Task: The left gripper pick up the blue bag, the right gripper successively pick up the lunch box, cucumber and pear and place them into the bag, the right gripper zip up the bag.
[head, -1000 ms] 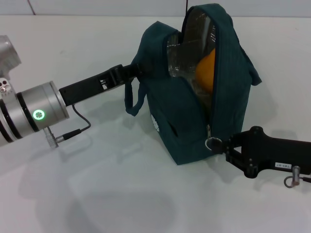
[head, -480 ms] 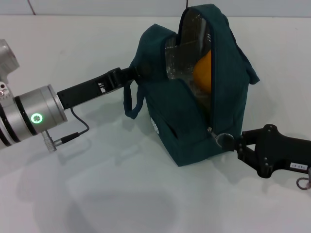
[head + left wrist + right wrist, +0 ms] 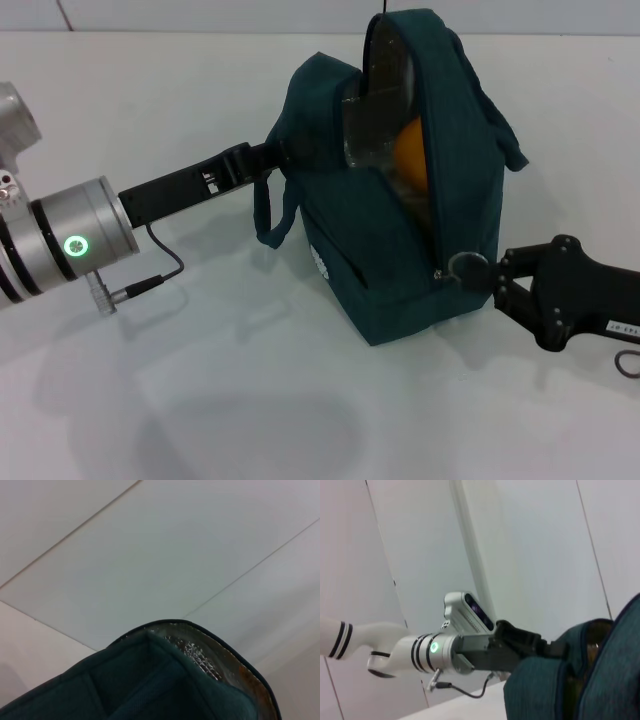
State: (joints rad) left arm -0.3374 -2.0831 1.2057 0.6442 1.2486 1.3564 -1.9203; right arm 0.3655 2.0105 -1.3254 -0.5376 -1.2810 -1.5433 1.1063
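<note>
R gripper (image 3: 487, 272) fingers at blue bag (image 3: 395, 250) zip pull (image 3: 462, 265) — low front edge.

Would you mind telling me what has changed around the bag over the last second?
The right end effector, pinching the ring zipper pull, has slid up along the front of the blue bag, and the opening has narrowed. The left end effector still holds the bag's edge, and the pear stays visible inside.

The blue bag (image 3: 400, 190) stands on the table (image 3: 200, 400) — the pear (image 3: 412, 152) inside it. The left gripper (image 3: 285, 150) is at its left side, the right gripper (image 3: 490, 275) at its lower right — by the zipper pull (image 3: 462, 266).
</note>
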